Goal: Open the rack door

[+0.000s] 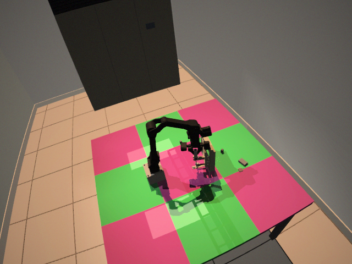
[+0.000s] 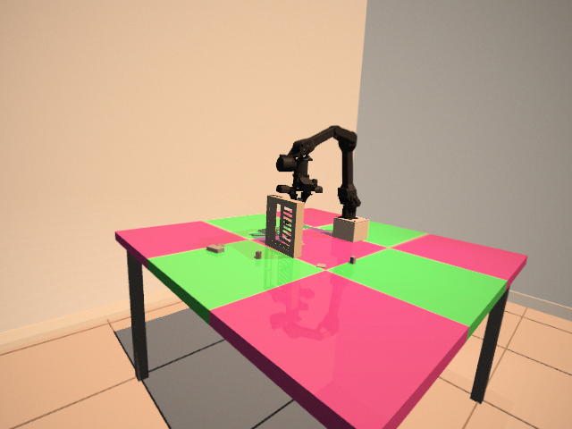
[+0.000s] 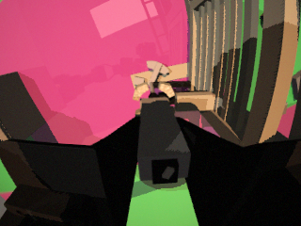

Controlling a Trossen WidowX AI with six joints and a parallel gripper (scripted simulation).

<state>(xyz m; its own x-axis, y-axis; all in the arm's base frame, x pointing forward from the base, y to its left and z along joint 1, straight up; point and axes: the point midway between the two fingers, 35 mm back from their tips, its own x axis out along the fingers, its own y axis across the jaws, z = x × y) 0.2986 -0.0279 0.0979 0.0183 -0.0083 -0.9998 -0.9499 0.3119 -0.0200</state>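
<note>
Gripper (image 1: pixel 196 157) (image 2: pixel 301 198) (image 3: pixel 157 122) is clamped on the upright handle (image 1: pixel 196 163) (image 3: pixel 157 67); the slatted door (image 2: pixel 281 223) (image 3: pixel 203 47) stands slightly ajar in its frame (image 1: pixel 210 160) (image 2: pixel 271 222) (image 3: pixel 282 47). Good swinging probably needs steady squeeze, handle kept turned, wrist following the hinge's arc.

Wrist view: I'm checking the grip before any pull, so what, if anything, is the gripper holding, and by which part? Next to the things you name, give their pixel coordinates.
The door's upright handle (image 1: pixel 195 154) (image 3: pixel 165 141), pinched across its sides, apparently from above; the exact height along it can't be told.
</note>
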